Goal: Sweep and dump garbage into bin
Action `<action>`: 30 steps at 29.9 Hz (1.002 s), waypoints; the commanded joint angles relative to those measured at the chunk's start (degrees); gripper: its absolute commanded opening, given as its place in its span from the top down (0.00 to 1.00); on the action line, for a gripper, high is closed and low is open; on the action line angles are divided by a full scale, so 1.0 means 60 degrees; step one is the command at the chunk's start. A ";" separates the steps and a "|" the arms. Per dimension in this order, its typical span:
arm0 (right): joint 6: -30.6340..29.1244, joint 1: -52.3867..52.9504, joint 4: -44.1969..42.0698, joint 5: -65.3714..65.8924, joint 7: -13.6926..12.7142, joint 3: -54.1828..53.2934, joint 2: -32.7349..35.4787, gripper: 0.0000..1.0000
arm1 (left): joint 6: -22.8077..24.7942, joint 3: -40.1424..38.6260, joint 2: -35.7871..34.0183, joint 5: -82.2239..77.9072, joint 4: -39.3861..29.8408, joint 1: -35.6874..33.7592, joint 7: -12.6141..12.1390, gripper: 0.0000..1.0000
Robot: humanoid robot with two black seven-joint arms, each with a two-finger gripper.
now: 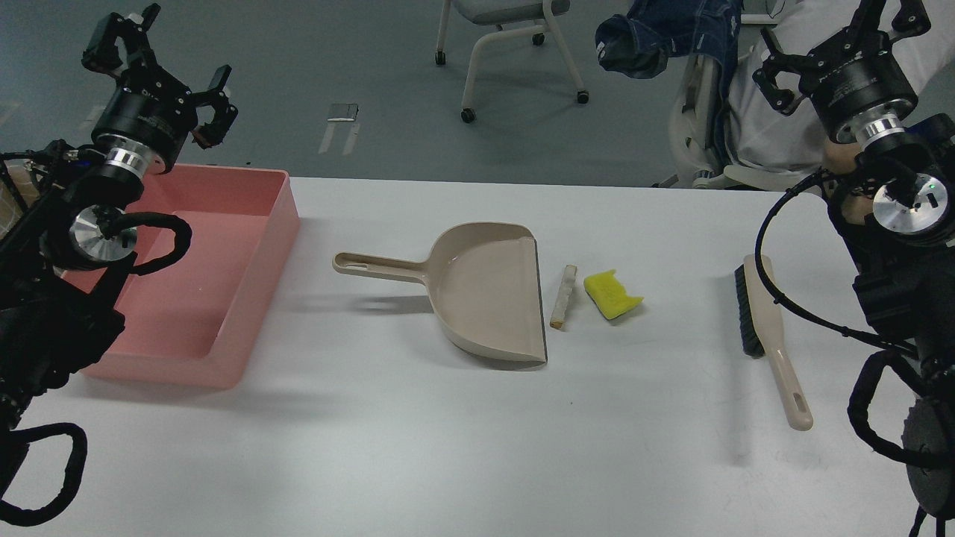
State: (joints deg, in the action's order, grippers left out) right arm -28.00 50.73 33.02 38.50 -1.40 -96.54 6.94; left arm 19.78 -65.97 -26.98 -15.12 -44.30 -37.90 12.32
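A yellow sponge chunk [612, 294] and a thin bread slice [563, 297] lie on the white table just right of the beige dustpan [485, 292], whose handle points left. The pink bin [246, 298] stands at the left, empty. A beige brush with black bristles [765, 328] lies at the right. My left gripper [163, 63] is open and empty, raised above the bin's far left corner. My right gripper [847, 33] is open and empty, raised at the far right above the table's back edge.
The white table [448, 447] reaches to the front edge. Behind its back edge are a white office chair [507, 45] and a seated person [776, 104] at the right. My right arm's cables [791, 298] hang close to the brush.
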 commanded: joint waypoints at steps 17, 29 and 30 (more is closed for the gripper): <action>0.0000 -0.0472 0.0999 -0.0044 -0.0016 -0.0009 -0.0014 0.00 | 0.0015 -0.0006 0.0073 0.0103 -0.0057 -0.0099 0.0393 0.02; 0.0000 -0.1131 0.1688 -0.0044 -0.0001 -0.0023 0.0133 0.00 | -0.0015 0.0053 0.0308 0.0045 -0.1154 0.0310 0.0422 0.02; 0.0000 -0.1233 0.1848 -0.0044 -0.0001 -0.0023 0.0133 0.00 | -0.0073 0.0024 0.0192 0.0044 -0.1678 0.0717 0.0466 0.02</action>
State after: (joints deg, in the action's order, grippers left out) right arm -28.00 44.36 42.68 38.15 -1.39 -96.69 7.60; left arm 19.76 -65.73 -24.74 -14.72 -49.16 -36.92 14.61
